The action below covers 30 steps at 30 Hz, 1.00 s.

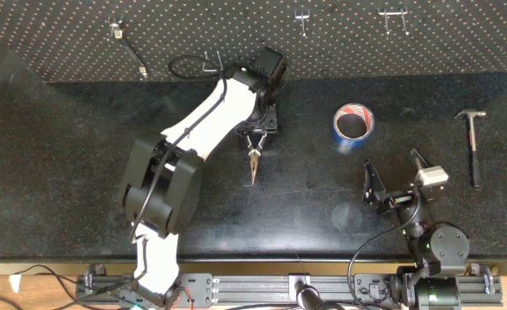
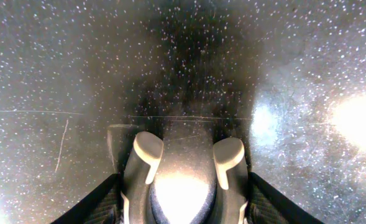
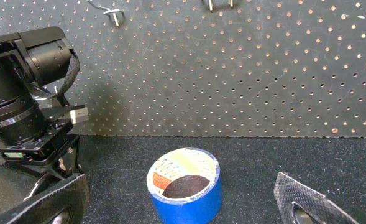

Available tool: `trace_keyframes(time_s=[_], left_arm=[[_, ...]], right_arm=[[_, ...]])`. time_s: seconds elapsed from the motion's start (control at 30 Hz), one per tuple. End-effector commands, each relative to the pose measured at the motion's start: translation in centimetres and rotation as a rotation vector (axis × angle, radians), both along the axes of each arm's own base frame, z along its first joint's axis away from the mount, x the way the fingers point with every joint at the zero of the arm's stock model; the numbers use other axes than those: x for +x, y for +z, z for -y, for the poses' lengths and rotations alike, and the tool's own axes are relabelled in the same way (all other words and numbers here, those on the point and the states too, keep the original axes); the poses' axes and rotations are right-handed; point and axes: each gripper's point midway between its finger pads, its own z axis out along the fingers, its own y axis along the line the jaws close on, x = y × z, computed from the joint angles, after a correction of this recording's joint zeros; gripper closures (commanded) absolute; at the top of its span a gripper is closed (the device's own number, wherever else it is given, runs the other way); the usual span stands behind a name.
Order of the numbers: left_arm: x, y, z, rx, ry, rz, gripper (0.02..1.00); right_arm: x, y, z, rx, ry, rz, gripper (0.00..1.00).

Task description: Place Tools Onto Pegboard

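Pliers (image 1: 252, 162): flat on the table (image 1: 72, 172), left of centre, tip pointing near, handles toward the pegboard.
Left gripper (image 1: 256, 138): at the pliers' handle ends, low over the table; fingers (image 2: 146, 155) part-way apart, gripping the handles.
Tape roll (image 1: 354, 126): blue, standing on end (hollow up), right of the pliers, near the pegboard.
Hammer (image 1: 472, 146): far right, lying flat, head toward the pegboard.
Right gripper (image 1: 398, 176): near the tape roll on its near side, fingers (image 3: 301, 196) spread wide and empty.
Pegboard (image 1: 339, 43): along the far edge, carrying bare hooks (image 1: 302, 17).
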Motion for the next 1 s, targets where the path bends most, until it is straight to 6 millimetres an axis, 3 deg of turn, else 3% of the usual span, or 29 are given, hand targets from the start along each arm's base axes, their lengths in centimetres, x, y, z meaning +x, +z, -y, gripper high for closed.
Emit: trace_keyframes(time_s=[0.03, 0.13, 0.2, 0.27, 0.3, 0.37, 0.5, 0.6, 0.7, 1.0], left_arm=[[1.0, 1.2, 0.7, -0.007, 0.0, 0.06, 0.991], [0.9, 6.5, 1.1, -0.001, -0.027, 0.194, 0.991], [0.1, 9.0, 0.7, -0.001, -0.032, 0.246, 0.991], [-1.7, 11.0, -0.7, -0.01, -0.024, 0.284, 0.991], [-3.5, 11.6, -2.6, 0.007, 0.016, 0.309, 0.991], [-5.0, 12.1, -4.3, -0.032, 0.06, 0.38, 0.991], [-1.1, 15.2, -7.6, -0.123, 0.171, 0.683, 0.993], [2.4, 18.3, -7.7, -0.127, 0.119, 0.862, 0.991], [5.5, 21.6, -9.0, -0.165, 0.188, 1.035, 0.991], [7.6, 26.1, -10.3, -0.141, 0.154, 1.22, 0.991]], right_arm=[[-0.1, -0.1, -0.3, 0.011, 0.016, -0.002, 0.025], [-0.1, -0.1, -0.3, 0.011, 0.016, -0.002, 0.025], [-0.1, -0.1, -0.3, 0.011, 0.016, -0.002, 0.025], [-0.1, -0.1, -0.3, 0.011, 0.016, -0.002, 0.025], [-0.1, -0.1, -0.3, 0.011, 0.016, -0.002, 0.025], [-0.1, -0.1, -0.3, 0.011, 0.016, -0.002, 0.025], [-0.1, -0.1, -0.3, 0.011, 0.016, -0.002, 0.025], [-0.1, -0.1, -0.3, 0.011, 0.016, -0.002, 0.025], [-0.1, -0.1, -0.3, 0.011, 0.016, -0.002, 0.025], [-0.1, -0.1, -0.3, 0.011, 0.016, -0.002, 0.025]])
